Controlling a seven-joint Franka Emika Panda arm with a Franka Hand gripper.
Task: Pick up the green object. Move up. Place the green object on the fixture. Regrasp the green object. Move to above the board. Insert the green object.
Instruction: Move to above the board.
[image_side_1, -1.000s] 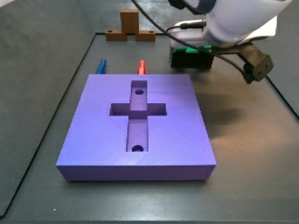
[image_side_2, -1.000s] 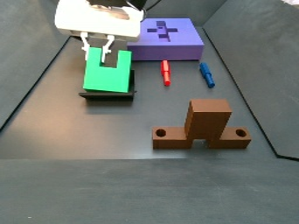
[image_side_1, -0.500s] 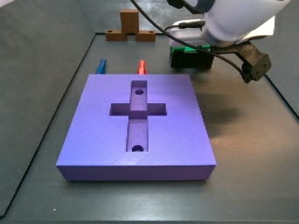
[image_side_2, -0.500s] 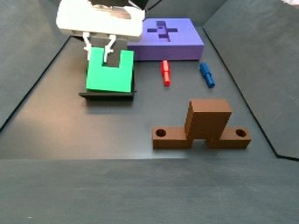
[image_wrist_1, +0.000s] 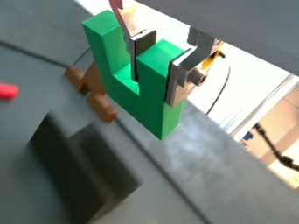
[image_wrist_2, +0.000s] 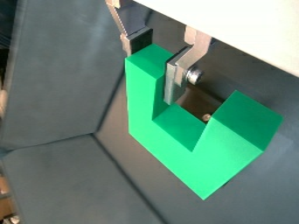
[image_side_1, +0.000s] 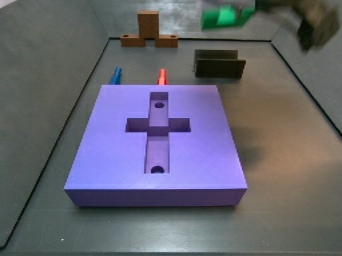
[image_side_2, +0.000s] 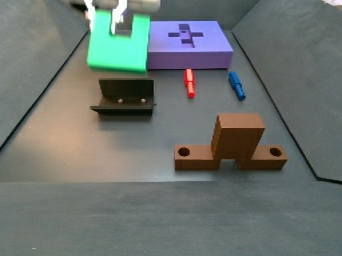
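Observation:
The green object (image_side_2: 118, 47) hangs in the air above the fixture (image_side_2: 124, 97), clear of it. My gripper (image_side_2: 116, 13) is shut on one of its two prongs: in both wrist views one finger (image_wrist_1: 142, 51) sits in the notch and the other finger (image_wrist_2: 179, 72) presses the prong's outer face. In a side view the green object (image_side_1: 227, 17) is a blur near the top edge, above and behind the bare fixture (image_side_1: 221, 64). The board (image_side_1: 201, 150), purple with a cross-shaped recess, lies flat nearer the front; its side wall (image_side_2: 167, 57) also shows beside the fixture.
A red stick (image_side_2: 190, 81) and a blue stick (image_side_2: 235, 84) lie on the floor by the board. An orange-brown upright block (image_side_2: 238, 142) stands apart from them, also seen at the back (image_side_1: 147, 32). Dark walls bound the floor.
The gripper has risen with the green object, lifting it off the fixture, which now stands bare. Board, sticks and block have not moved.

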